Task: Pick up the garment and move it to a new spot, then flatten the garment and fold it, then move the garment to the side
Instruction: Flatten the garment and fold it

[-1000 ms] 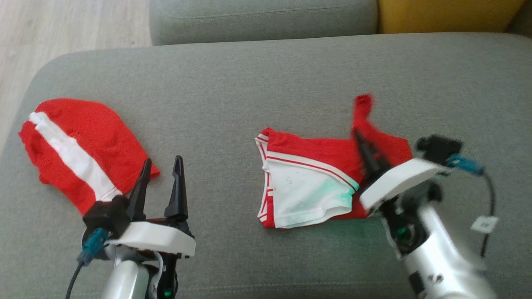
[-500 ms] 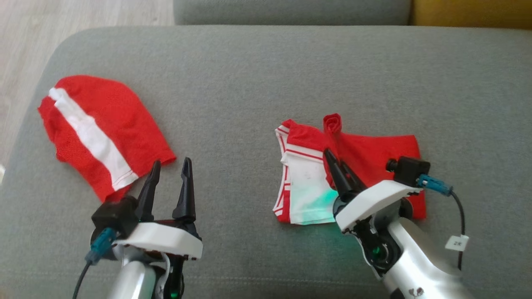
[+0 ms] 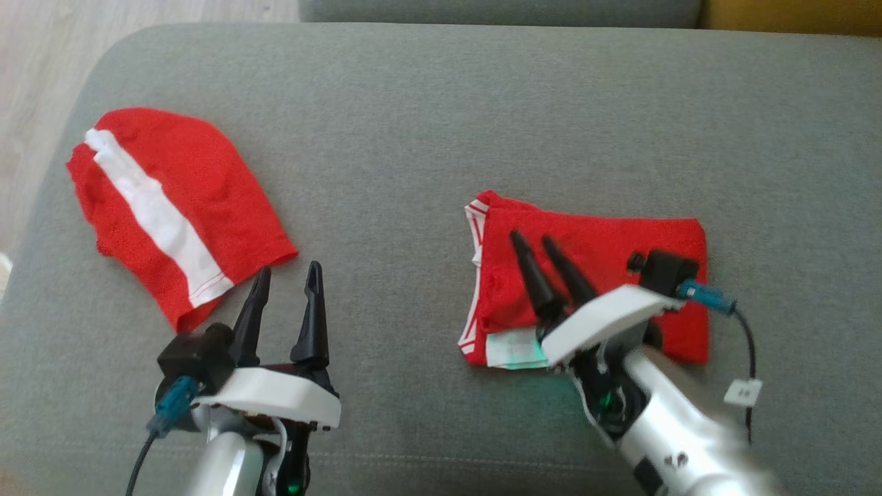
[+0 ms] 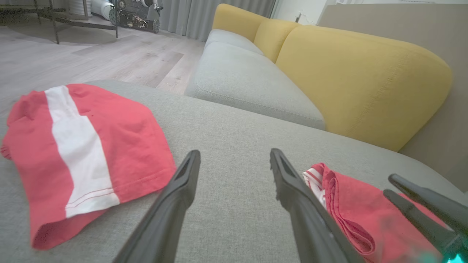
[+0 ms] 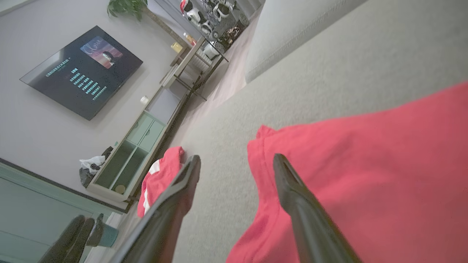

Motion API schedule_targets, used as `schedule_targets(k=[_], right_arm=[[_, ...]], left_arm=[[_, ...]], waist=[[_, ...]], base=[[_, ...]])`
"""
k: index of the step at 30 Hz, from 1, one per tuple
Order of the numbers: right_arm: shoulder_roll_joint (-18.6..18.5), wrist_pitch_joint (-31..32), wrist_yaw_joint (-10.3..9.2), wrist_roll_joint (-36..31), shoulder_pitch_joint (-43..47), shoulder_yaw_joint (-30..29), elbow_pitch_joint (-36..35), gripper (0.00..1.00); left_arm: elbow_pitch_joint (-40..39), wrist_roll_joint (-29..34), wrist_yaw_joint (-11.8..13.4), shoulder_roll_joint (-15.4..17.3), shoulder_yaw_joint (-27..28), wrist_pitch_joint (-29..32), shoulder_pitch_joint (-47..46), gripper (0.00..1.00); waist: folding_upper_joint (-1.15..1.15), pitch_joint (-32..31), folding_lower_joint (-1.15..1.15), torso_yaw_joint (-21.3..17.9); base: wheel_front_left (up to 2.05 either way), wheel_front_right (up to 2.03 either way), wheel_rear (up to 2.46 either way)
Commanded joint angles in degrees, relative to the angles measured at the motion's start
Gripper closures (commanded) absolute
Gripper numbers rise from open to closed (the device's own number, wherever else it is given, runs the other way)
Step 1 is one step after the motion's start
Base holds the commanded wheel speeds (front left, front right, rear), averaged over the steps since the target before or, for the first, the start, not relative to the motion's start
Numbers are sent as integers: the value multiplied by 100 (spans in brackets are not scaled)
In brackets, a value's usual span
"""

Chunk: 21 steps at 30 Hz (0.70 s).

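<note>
Two red pieces lie on the grey sofa seat [image 3: 413, 124]. The folded garment [image 3: 620, 238] sits on the robot's right side, red layer on top, a white corner peeking out at its near left edge. The right gripper [image 3: 532, 241] is over its left half, jaws spread, pinching nothing. The left gripper [image 3: 289, 270] hangs over bare cushion, jaws wide apart too, just beside the striped red garment [image 3: 207, 179], well apart from the folded one.
</note>
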Motion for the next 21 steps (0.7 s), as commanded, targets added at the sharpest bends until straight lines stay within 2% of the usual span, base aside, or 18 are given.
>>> schedule_targets(k=[1,5,10,16,19,20,21], right_arm=[[88,-105,-4,-137,-285,-18,-88,0],[-131,-255,-4,-792,-490,-336,132,0],[-789,-396,-4,-1760,-482,-717,128,0],[-1400,-459,-4,-2763,-129,-1310,-343,0],[-1485,-463,-4,-3032,65,-1597,-619,0],[-1516,-464,-4,-3302,307,-1914,-908,0],[-1516,-464,-4,-3302,307,-1914,-908,0]], left_arm=[[-175,-26,17,14,200,-70,-297,0],[-196,3,-10,14,211,-70,-313,0],[-304,11,-41,14,246,-70,-360,0],[-408,73,-74,14,258,-70,-433,0],[-413,95,-85,14,255,-70,-448,0],[-419,120,-99,14,241,-70,-458,0],[-419,120,-99,14,241,-70,-458,0]], waist=[[0,-21,0,-62],[0,-63,0,-219],[0,-91,0,-438],[0,-69,0,-687],[0,-64,0,-748],[0,-55,0,-792],[0,-55,0,-792]], base=[[0,0,0],[0,0,0],[0,0,0],[0,0,0],[0,0,0],[0,0,0],[0,0,0]])
